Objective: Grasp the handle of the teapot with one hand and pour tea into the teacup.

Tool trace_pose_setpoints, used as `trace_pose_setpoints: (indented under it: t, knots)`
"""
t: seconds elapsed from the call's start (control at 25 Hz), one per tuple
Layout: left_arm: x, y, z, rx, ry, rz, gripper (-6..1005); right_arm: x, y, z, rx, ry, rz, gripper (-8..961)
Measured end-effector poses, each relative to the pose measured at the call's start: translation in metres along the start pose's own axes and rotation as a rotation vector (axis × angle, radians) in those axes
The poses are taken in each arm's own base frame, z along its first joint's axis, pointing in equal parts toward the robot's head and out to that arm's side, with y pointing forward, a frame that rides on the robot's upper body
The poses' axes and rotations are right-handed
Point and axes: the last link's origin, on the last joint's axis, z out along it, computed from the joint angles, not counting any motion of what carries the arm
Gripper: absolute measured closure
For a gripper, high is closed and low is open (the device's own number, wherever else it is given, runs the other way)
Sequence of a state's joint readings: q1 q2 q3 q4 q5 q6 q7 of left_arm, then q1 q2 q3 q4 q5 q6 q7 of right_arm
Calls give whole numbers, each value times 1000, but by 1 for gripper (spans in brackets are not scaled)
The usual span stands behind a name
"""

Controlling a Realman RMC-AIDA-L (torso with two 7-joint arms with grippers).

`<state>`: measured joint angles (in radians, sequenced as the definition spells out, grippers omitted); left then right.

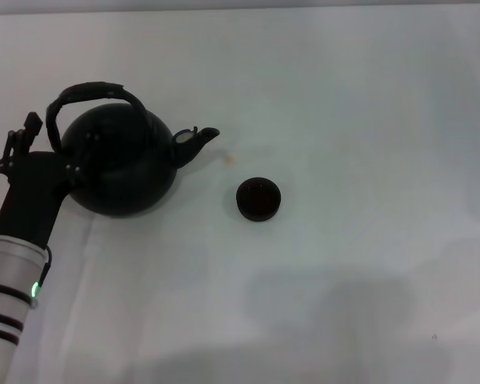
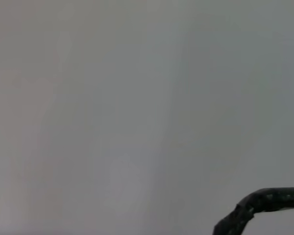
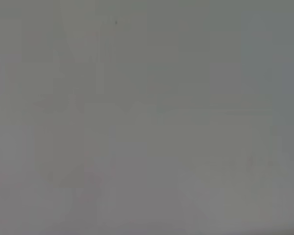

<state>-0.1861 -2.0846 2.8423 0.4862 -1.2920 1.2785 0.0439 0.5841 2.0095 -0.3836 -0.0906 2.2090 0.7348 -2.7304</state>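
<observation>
**Q:** What does the head view show?

**A:** The large round black matte teapot (image 1: 128,164) stands on the plain white table (image 1: 360,120), its short spout (image 1: 195,141) turned toward the robot's right. The dark arched handle (image 1: 88,94) with its wrapped top section rises over the body. The left gripper (image 1: 44,160), on a black wrist and silver forearm, sits against the pot's left flank, below the handle's left foot. Its fingers blend with the dark pot, but the jaws are spread, not pressed together. The tiny round dark handleless teacup (image 1: 258,198) stands on the far side of the pot from the jaws, beyond the spout and nearer the robot, apart from the pot. A small orange speck (image 1: 230,159) lies between spout and cup.

**Q:** What does the left wrist view add?

**A:** Only a curved piece of the handle (image 2: 264,203) entering at one corner, against bare table (image 2: 112,98). The gripper's own fingers do not appear, and nothing is seen pinched.

**Q:** And the right wrist view?

**A:** Bare table surface (image 3: 147,117) only. The right gripper appears in no view.
</observation>
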Motion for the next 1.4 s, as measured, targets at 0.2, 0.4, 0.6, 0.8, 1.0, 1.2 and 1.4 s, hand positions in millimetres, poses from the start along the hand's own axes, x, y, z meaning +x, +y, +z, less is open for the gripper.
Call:
trace_pose_setpoints:
  t: [0.2, 0.4, 0.6, 0.8, 1.0, 1.2, 1.4]
  knots:
    - [2, -1, -9, 5, 25, 0, 193, 2, -2, -2, 5, 5, 0, 118]
    - [3, 1, -21, -13, 46, -2, 120, 4, -4, -3, 8, 8, 0, 118]
    - [4, 2, -40, -34, 77, -34, 120, 4, -5, -4, 9, 9, 0, 118]
    - [10, -8, -66, 30, 141, -102, 124, 5, -6, -5, 12, 8, -1, 118]
    - [12, -39, -90, 196, 170, -83, 123, 3, -6, -5, 8, -4, -2, 118]
    - [10, -75, -102, 348, 165, -72, 125, 1, -2, -6, -17, -33, -5, 118]
    - [12, -89, -89, 369, 160, -57, 127, -1, 9, -10, -66, -77, 4, 118]
